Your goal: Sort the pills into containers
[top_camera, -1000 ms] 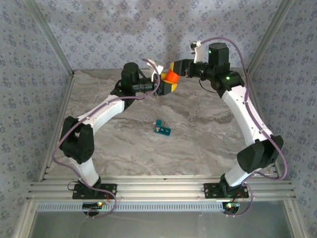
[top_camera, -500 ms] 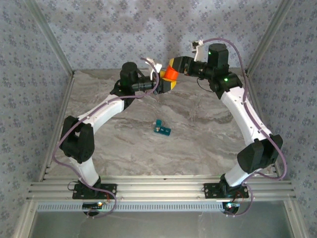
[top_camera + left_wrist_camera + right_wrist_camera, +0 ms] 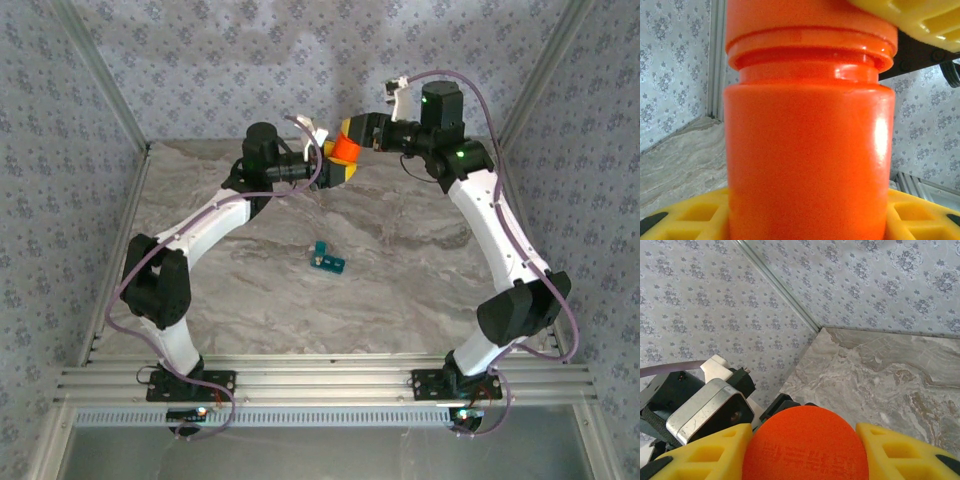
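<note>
"Pill box (image 3: 328,262), teal, lies alone in the middle of the table (image 3: 420,290), well apart from both arms. So what's the action at the far end?"

"Orange bottle (image 3: 807,150), held aloft between the two. The left claw (image 3: 807,222) is pinching its body low down, yellow fingers (image 3: 685,217) either side. The right claw (image 3: 805,460) is pinching the cap (image 3: 805,435) from the other end. It looks to me like the cap is being twisted off."

"How would you do that cleanly?"

"Left holds the body firm, right turns about the bottle's own axis, no sideways pull. Have the mouth tipped upward before the cap parts, or the contents could scatter across the table. After that the bottle has a fair way to travel down to the box, so carry it level."

"Can you see any pills?"

"None. The bottle's opaque, so how full it is I can't say. Nor can I tell whether the cap has begun to loosen: the seam under it shows as a groove and nothing more. How the bottle is tilted is hard to judge too."

"And the box, is it open?"

"Too small to be sure. Something teal stands up at its left end, perhaps a raised lid, but which compartment I can't make out. In the left wrist view the claw's fingertips are cut off at the bottom edge."
</note>
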Robot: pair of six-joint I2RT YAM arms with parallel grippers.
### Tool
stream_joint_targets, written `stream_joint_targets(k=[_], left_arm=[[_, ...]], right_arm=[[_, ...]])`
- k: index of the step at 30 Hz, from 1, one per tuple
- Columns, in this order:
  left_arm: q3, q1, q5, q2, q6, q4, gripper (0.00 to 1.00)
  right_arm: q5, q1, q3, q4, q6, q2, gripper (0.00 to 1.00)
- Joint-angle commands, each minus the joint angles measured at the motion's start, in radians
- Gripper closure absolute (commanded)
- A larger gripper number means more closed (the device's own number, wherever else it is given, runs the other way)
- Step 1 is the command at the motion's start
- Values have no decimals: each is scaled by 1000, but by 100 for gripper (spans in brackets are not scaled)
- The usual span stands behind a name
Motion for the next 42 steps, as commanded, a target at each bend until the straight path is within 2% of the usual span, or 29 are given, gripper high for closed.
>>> stream_joint_targets(k=[1,4,11,14,16,24,31,42], left_arm=[[94,-12,-33,-39,34,95,100],[109,-19,-30,-49,79,52,100],[121,-20,-25,-67,139,0,100],[120,-21,-29,-73,132,9,100],[117,-22,-36,-78,119,31,100],[115,-34,-72,-95,110,51,100],[110,-32,-82,-107,132,19,100],[140,-30,-50,-98,162,-71,100]], right_arm=[[-157,43,-47,-110,12,14,74],[-175,53,-37,-140,13,13,75],[-45,59,134,-504,-257,47,76],[10,59,174,-586,-325,52,76],[5,52,157,-574,-315,41,76],[-80,30,-17,-343,-125,-24,76],[38,26,-1,-474,-240,-26,76],[81,12,84,-588,-308,6,78]])
